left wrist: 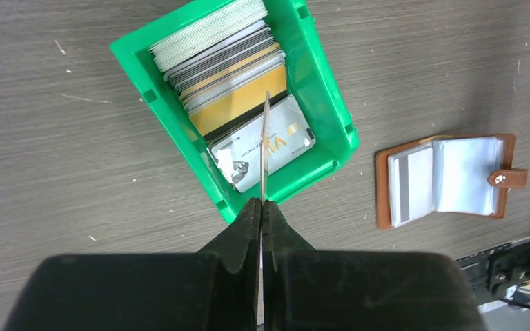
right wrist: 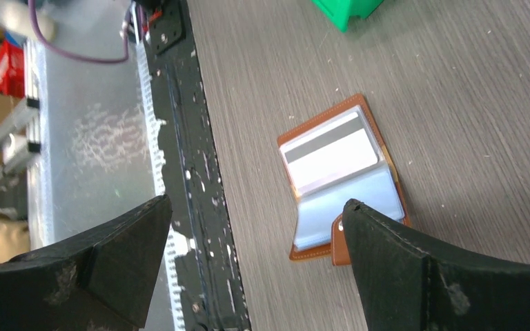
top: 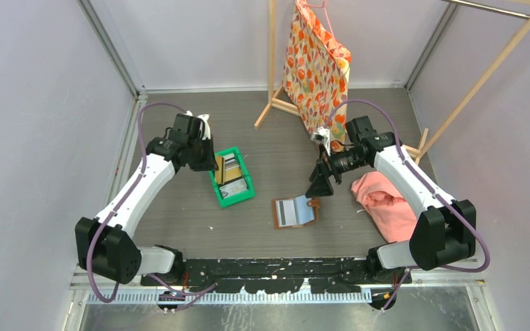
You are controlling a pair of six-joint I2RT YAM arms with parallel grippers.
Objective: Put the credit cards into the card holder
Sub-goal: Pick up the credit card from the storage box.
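left pincer point(left wrist: 261, 207) clamped, right pincer point(right wrist: 257, 205) spread

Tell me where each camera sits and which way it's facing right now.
Top external: above and behind the bases, looking down on the table; both arms show.
Left wrist: above the green bin, looking down; the shut left tool pinches a card edge-on.
Right wrist: looking down past the open right tool at the card holder.
Shared: all three show the card holder.
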